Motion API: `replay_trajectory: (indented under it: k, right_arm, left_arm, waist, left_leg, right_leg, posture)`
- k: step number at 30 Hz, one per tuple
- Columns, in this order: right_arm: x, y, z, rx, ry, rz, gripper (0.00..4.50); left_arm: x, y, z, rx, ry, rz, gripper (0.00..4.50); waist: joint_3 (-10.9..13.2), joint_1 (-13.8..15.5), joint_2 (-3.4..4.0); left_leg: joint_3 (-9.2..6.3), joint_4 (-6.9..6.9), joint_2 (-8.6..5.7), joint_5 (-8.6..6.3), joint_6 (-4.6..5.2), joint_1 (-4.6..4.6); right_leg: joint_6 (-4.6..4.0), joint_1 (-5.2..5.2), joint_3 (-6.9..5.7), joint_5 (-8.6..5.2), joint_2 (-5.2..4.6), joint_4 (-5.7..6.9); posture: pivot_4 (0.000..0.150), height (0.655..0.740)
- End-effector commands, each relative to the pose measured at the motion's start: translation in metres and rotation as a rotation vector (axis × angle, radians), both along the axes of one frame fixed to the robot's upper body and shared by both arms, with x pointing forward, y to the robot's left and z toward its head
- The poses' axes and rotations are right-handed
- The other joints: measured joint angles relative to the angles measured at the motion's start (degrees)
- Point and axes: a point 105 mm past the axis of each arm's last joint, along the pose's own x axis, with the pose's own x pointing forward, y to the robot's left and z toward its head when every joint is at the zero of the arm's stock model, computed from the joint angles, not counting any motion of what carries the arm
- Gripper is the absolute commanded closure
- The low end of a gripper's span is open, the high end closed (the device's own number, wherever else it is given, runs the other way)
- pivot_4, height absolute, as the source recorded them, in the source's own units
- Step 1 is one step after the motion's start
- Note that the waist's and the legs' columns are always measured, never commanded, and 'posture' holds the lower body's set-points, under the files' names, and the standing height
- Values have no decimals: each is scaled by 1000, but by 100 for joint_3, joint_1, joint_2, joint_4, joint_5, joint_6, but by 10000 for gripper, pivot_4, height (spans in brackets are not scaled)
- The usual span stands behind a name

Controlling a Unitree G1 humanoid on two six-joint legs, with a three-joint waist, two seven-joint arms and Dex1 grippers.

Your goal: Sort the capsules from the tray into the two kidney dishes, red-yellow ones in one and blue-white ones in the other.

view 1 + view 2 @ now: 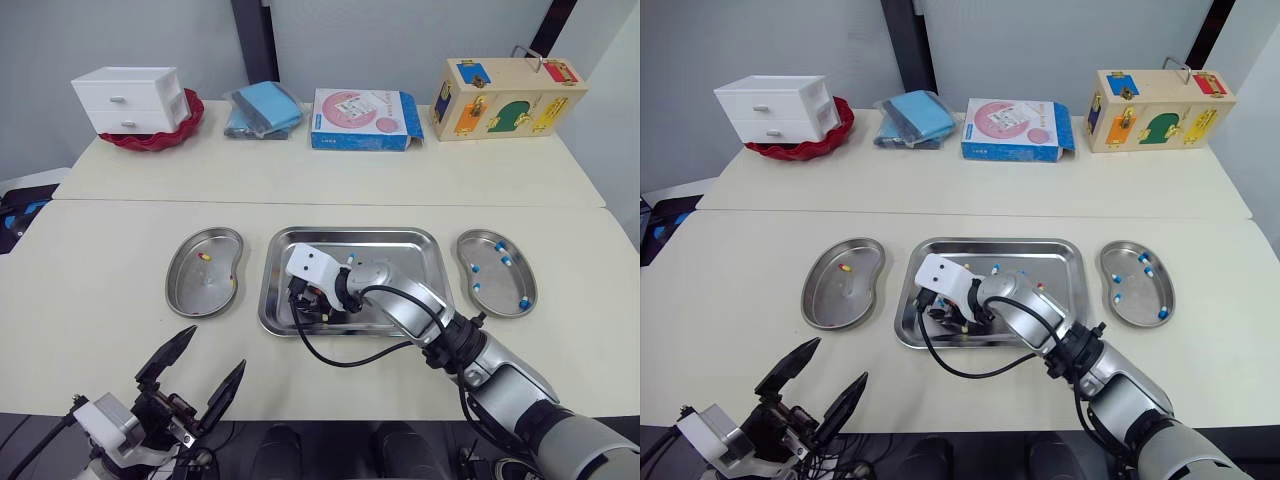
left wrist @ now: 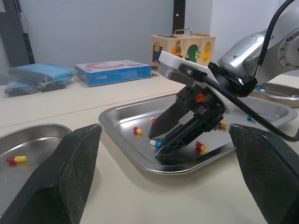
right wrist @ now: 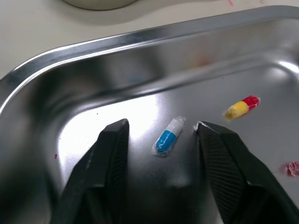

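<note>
Here we see the cream table carrying the steel tray between two kidney dishes, the left dish holding red-yellow capsules and the right dish holding blue-white ones. Our right arm reaches across and bends down into the tray's near-left corner, its right gripper spread open with the tips close to the tray floor, while the left gripper hangs open over the table's near edge, well apart from the tray. Between the right fingers a blue-white capsule lies flat on the tray, unclamped, and a red-yellow capsule lies near it, outside the fingers.
</note>
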Motion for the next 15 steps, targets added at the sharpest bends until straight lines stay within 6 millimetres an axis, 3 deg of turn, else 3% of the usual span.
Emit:
replay_trajectory:
  k: [1,7,12,15]
  right_arm:
    - [-2,3,5,14,-14,17,30192]
    - [-2,3,6,19,-19,17,44758]
    - [-4,5,17,80,-3,29,44758]
    - [-7,0,38,194,26,47,44758]
  left_arm:
    - [0,-5,8,15,-24,-12,0]
    - [1,-6,8,21,-20,-9,0]
    - [1,-6,9,29,-22,-16,0]
    - [3,-6,10,52,-37,-45,0]
  waist:
    - [0,0,0]
    - [0,-4,0]
    - [0,-4,1]
    - [1,6,1]
  left_leg:
    - [0,0,0,0,0,0]
    - [0,-1,0,0,0,0]
    - [0,-1,0,0,0,0]
    - [0,-1,0,0,0,-2]
  right_leg:
    - [0,0,0,0,0,0]
    - [0,0,0,0,0,0]
    - [0,0,0,-1,0,-1]
    - [0,-1,0,-1,0,-1]
  posture:
    - [1500,7400]
    - [1500,7400]
    - [1500,7400]
    - [1500,7400]
